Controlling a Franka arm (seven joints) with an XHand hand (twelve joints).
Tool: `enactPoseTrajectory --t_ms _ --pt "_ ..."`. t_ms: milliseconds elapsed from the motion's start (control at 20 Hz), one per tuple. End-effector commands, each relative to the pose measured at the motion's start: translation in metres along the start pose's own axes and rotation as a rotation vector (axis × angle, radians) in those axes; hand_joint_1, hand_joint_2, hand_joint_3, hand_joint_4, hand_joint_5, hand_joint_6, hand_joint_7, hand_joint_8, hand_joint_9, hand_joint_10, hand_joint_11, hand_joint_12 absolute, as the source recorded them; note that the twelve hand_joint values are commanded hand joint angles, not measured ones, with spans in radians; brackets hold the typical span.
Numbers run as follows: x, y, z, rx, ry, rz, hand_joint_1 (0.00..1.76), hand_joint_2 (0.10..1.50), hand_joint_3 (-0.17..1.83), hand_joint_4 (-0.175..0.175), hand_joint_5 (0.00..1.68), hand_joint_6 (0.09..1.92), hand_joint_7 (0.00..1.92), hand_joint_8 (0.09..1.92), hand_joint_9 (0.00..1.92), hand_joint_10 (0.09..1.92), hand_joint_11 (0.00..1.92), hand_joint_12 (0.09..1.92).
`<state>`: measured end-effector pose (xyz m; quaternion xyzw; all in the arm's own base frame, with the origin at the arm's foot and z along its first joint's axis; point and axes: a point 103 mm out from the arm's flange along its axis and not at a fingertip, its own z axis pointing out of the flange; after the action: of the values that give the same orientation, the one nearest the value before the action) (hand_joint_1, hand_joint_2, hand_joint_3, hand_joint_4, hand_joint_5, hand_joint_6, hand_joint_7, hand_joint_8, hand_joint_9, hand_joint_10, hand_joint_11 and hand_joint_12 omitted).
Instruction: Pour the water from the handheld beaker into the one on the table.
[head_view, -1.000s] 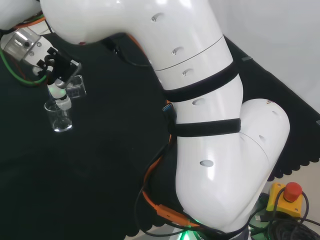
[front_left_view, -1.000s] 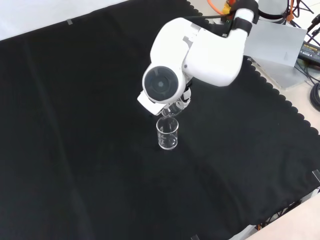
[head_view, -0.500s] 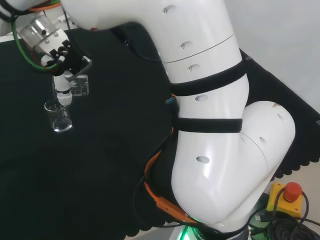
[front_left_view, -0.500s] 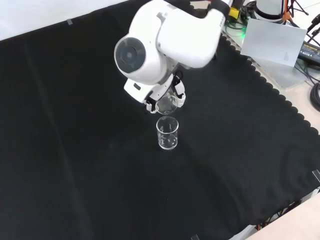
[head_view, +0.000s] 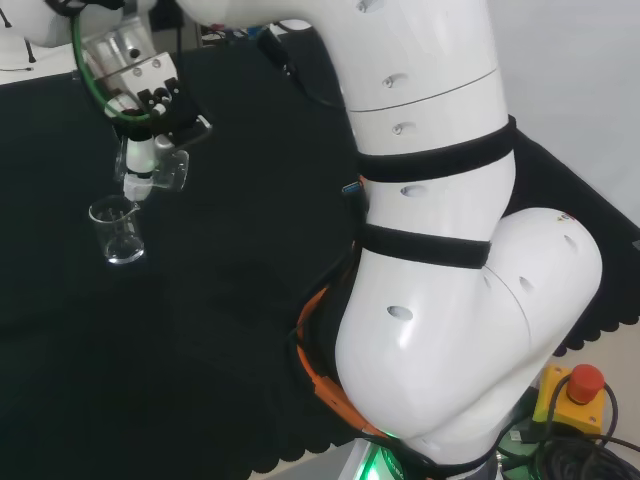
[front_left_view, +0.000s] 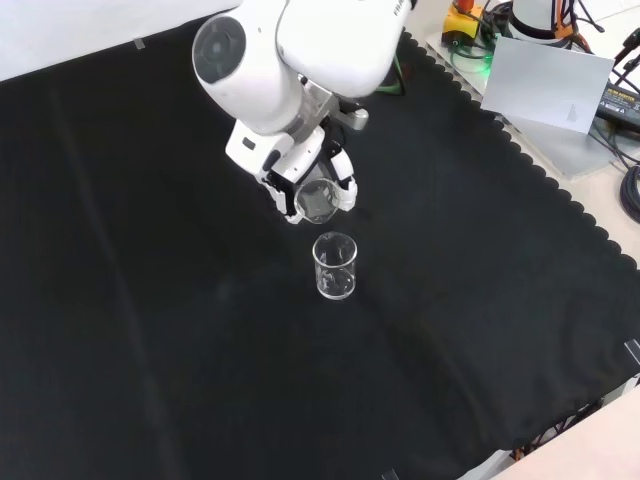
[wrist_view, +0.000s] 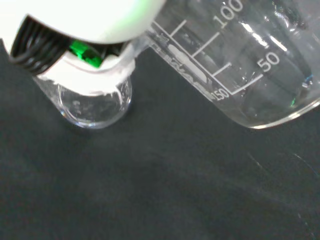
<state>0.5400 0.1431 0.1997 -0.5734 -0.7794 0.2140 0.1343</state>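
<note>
Our hand (front_left_view: 300, 180) has its fingers curled round the tilted beaker (front_left_view: 317, 199), just above and beyond the table beaker (front_left_view: 335, 266). It is probably slippery, fragile glass; we'd grip mid-wall.

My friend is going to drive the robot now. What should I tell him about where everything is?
Hand: shut on the held beaker, which is tilted on its side, above the cloth.
Table beaker: upright on the black cloth; in the front view just below the held one, apart from it.
Done: held beaker brought near and tipped.
Unclear: how much water is in either beaker; no stream is visible.
Left: tip the held beaker back upright.
</note>
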Motion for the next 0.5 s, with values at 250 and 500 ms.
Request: enactPoseTrajectory --t_ms 250,500 --pt "-0.045 -0.003 0.007 -0.126 0.172 -0.007 1.18 0.61 0.64 0.097 1.44 0.36 1.76 0.09 1.62 0.09 1.36 0.75" --pt "-0.065 -0.004 0.02 -0.208 0.28 0.001 1.18 0.61 0.64 0.097 1.44 0.36 1.76 0.09 1.62 0.09 1.36 0.75"
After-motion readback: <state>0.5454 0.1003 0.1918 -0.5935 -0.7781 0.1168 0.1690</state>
